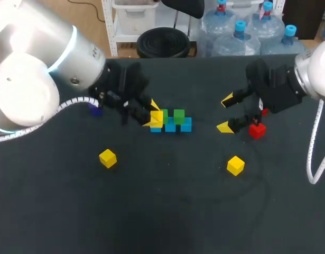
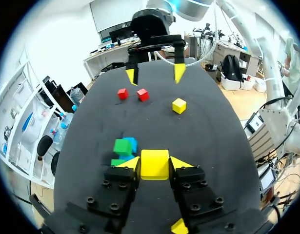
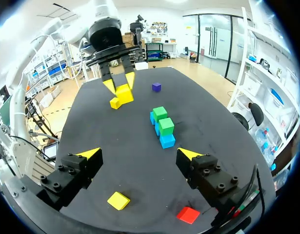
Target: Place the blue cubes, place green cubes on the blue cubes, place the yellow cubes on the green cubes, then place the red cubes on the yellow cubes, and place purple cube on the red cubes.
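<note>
Yellow is the layer in work, I judge: the left gripper [image 1: 151,114] is clamped on a small yellow cube [image 2: 154,164], held at 9 o'clock of the stack and close against it. There the small blue cubes [image 1: 186,125] lie in a row on the black table [image 1: 162,211], with two small green cubes [image 1: 179,115] on top. Two loose yellow cubes [image 1: 108,158] lie at 7 and 4 o'clock. The small red cubes [image 1: 257,130] are at 3 o'clock, beside the wide-open right gripper [image 1: 225,113]. The small purple cube [image 3: 156,87] is at 9 o'clock. Less than half seems done.

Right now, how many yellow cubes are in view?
3: one yellow cube gripped in the left claw beside the green cubes; one loose on the table's left; one loose on its right. None seems hidden.
</note>
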